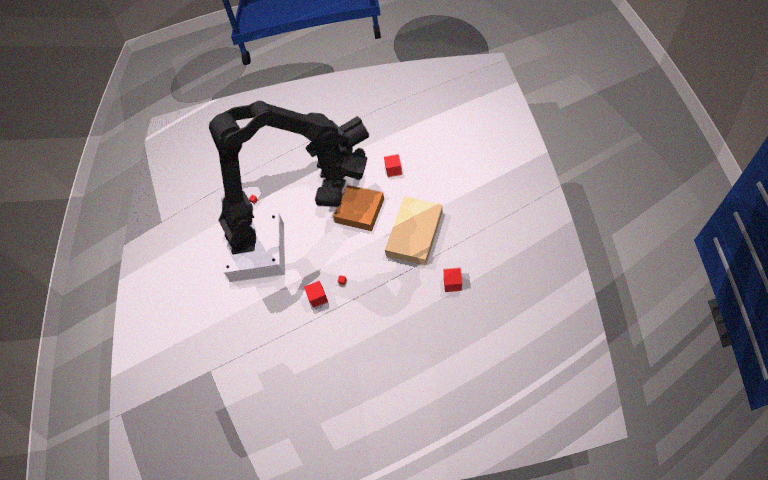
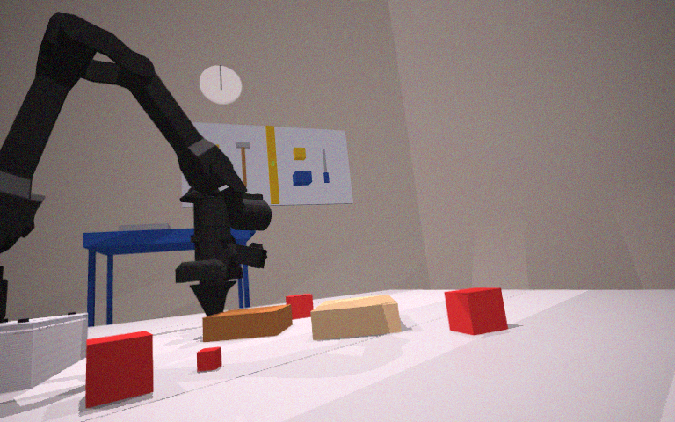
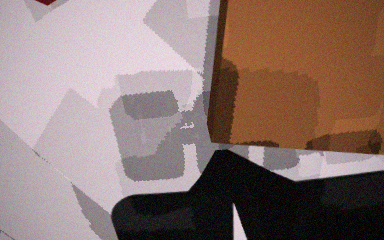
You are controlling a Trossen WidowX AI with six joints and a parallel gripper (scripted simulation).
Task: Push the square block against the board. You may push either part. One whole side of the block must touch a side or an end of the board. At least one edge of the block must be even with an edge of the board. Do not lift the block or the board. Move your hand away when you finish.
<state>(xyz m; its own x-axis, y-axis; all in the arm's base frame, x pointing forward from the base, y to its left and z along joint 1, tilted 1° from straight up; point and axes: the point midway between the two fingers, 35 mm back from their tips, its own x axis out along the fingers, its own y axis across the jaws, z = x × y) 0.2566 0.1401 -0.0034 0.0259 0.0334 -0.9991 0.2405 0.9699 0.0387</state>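
Two wooden pieces lie ahead of your gripper (image 1: 330, 195): the orange-brown square block (image 1: 358, 207) right at its tip, and the pale tan board (image 1: 414, 229) on the block's far side. Your fingers are closed together with nothing between them, pointing down at the white table (image 1: 481, 169). In the exterior view the closed tip (image 2: 213, 304) stands low at the block's (image 2: 247, 322) edge nearest the arm's base; whether it actually touches the wood you cannot tell from that angle. The wrist view puts the block (image 3: 300, 75) just ahead of the dark fingers, with a thin strip of table showing between them along most of the near edge.

Beyond the block, the board (image 2: 355, 316) sits near it but apart; a narrow band of table runs between their facing sides, so no side of the block meets the board yet. From above, the two pieces look turned at slightly different angles.

Around your gripper you have several red cubes: one (image 1: 392, 164) just off to the side past the block, a small one (image 1: 253, 198) back near the arm's base, and three more (image 1: 315, 293) (image 1: 342, 279) (image 1: 452, 279) farther out, one past the block and board and two off to the side of the arm's base.
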